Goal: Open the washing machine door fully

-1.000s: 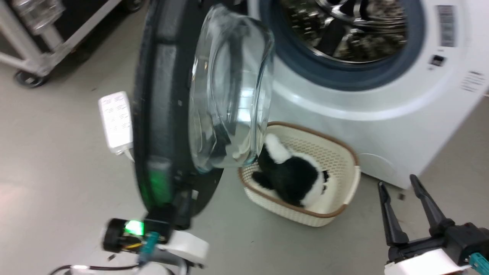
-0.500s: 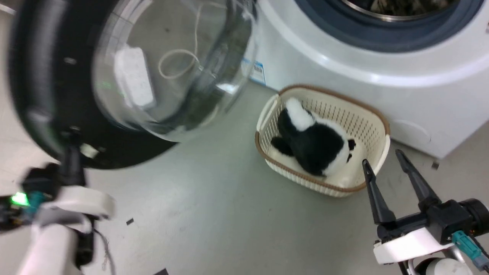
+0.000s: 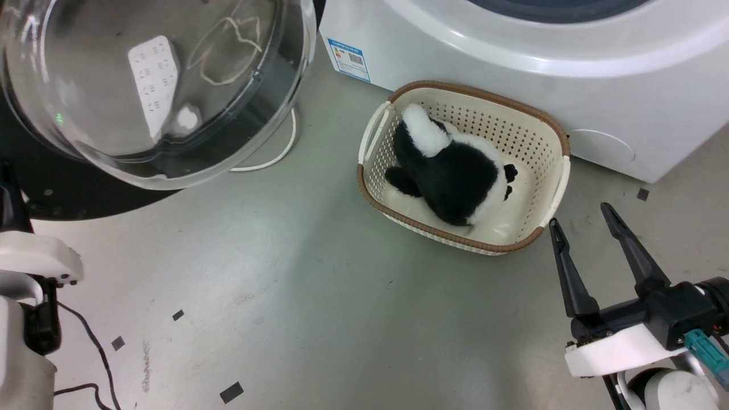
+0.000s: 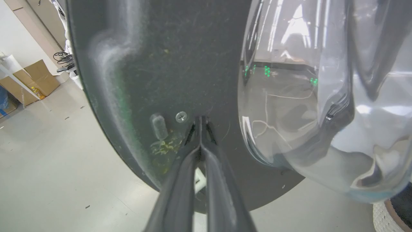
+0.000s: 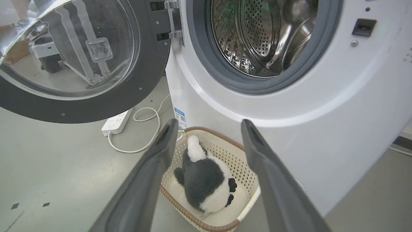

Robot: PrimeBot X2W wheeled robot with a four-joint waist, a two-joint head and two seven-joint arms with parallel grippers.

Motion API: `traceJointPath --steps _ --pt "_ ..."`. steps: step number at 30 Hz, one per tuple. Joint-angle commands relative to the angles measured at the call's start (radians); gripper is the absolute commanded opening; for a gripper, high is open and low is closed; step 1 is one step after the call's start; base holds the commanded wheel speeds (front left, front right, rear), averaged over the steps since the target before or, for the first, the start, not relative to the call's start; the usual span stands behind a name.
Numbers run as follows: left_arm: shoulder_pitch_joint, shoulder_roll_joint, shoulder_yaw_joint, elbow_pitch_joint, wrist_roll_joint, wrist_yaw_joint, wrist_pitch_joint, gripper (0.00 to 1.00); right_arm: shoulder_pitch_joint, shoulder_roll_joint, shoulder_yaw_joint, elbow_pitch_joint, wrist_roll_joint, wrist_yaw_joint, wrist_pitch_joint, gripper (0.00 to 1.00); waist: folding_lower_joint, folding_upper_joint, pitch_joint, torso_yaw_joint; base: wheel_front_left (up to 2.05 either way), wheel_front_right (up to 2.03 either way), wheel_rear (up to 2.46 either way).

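The washing machine door (image 5: 106, 106) stands wide open, hanging from its hinge (image 5: 173, 19) on the left side of the washing machine (image 5: 322, 112) and turned well away from the opening. Its inner face shows: a black ring with the clear glass bowl (image 3: 159, 85) bulging out of the middle. The steel drum (image 5: 257, 32) and the grey gasket (image 5: 225, 80) around it are fully exposed. A small blue label (image 5: 180, 118) sits low on the machine's front corner.

The left gripper (image 4: 200, 124) has its jaws pressed together, with nothing visible between them. The tips are right up against the door's black inner face, just beside a screw (image 4: 181, 116) and near the edge of the glass bowl.

On the grey floor (image 3: 285, 285) in front of the machine sits a cream basket (image 3: 561, 171) with a brown rim, holding a black-and-white plush toy (image 3: 450, 171). Behind the open door a white power strip (image 5: 116, 122) lies on the floor, and its cable (image 5: 151, 129) loops towards the machine.

The right gripper (image 3: 580, 216) hangs over the floor just beside the basket's near corner. Its jaws are spread and empty, pointing towards the machine.
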State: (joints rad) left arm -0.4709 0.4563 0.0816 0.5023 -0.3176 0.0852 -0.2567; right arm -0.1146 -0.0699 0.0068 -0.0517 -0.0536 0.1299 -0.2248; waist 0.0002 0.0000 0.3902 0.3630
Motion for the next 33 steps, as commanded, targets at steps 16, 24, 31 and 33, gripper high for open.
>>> traceJointPath --steps 16,24,31,33 --pt "0.146 -0.158 0.037 -0.311 0.141 -0.016 -0.005 0.0 -0.002 0.006 -0.042 0.025 0.005 0.001 -0.034 1.0 -0.0002 0.0 -0.183 -0.077 0.0 0.0 0.0" --pt "0.359 -0.296 -0.041 -0.496 0.209 -0.024 -0.005 0.0 0.077 0.018 -0.086 0.018 0.009 0.001 -0.037 1.0 -0.0002 0.0 -0.336 -0.188 0.0 0.0 0.0" --pt "0.481 -0.355 -0.128 -0.538 0.271 -0.007 -0.005 0.0 0.144 0.019 -0.083 0.019 0.022 0.001 -0.037 1.0 -0.0002 0.0 -0.382 -0.26 0.0 0.0 0.0" --pt "0.501 -0.362 -0.152 -0.534 0.288 -0.002 -0.005 0.0 0.157 0.019 -0.09 0.026 0.032 0.001 -0.037 1.0 -0.0002 0.0 -0.388 -0.277 0.0 0.0 0.0"
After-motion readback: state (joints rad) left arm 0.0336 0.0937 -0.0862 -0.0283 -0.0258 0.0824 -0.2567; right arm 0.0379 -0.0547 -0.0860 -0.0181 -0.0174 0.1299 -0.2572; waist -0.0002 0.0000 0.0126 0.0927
